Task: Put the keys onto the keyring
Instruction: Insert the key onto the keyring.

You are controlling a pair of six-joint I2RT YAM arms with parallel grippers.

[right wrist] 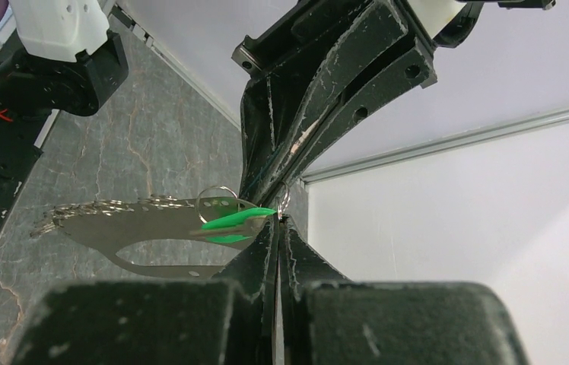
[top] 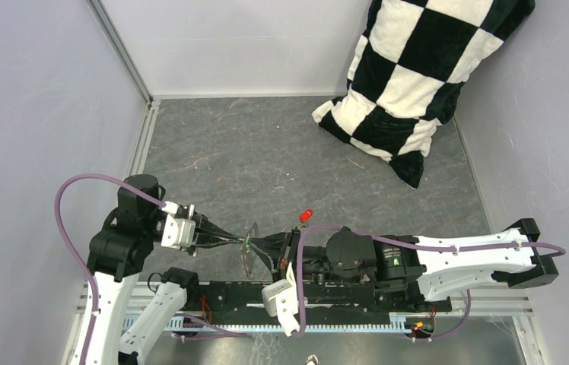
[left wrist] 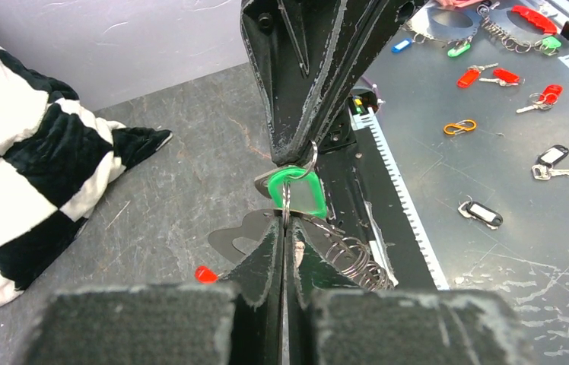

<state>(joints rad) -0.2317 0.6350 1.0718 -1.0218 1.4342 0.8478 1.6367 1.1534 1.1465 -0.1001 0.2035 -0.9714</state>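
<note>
The grey metal keyring (top: 249, 258) hangs between my two grippers above the table's near edge. In the left wrist view its flat loop (left wrist: 237, 236) and its chain of rings (left wrist: 351, 258) show beside my left gripper (left wrist: 285, 226), which is shut on a thin ring at the green key (left wrist: 297, 192). My right gripper (right wrist: 278, 219) is shut on the green key's (right wrist: 234, 223) head end, tip to tip with the left fingers (right wrist: 308, 114). The keyring's loop (right wrist: 125, 228) stretches to the left there. The red key (top: 306, 216) lies loose on the table and also shows in the left wrist view (left wrist: 205, 274).
A black-and-white checkered pillow (top: 411, 76) leans in the far right corner. Grey walls close in the table on three sides. A black rail (top: 342, 293) runs along the near edge. Beyond it, a metal shelf (left wrist: 449, 175) holds several spare keys and tags.
</note>
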